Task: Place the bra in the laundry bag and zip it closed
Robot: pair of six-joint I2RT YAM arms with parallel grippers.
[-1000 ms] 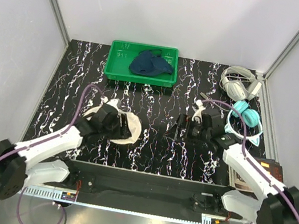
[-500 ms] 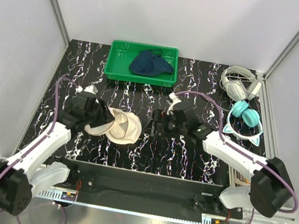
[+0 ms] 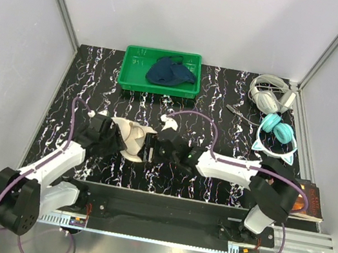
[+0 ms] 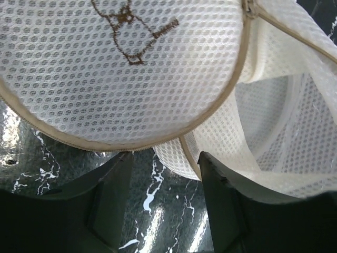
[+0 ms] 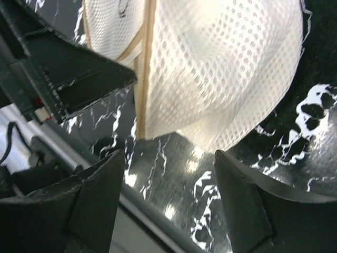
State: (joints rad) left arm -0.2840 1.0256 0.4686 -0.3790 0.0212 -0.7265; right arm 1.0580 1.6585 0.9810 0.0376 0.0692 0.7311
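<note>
The dark navy bra lies in the green tray at the back. The cream mesh laundry bag lies on the table at front left, unzipped, with its lid folded up and its inside showing. My left gripper is open at the bag's left side, and the bag's rim sits just ahead of its tips. My right gripper is open at the bag's right side. The bag lies just beyond its tips.
Grey headphones and teal headphones lie at the back right. A book lies at the table's right edge. The left gripper's finger shows in the right wrist view, close to the bag.
My right arm has swung left across the table to the bag's right side. My left gripper has shifted beside the bag, and the bag has moved slightly.
</note>
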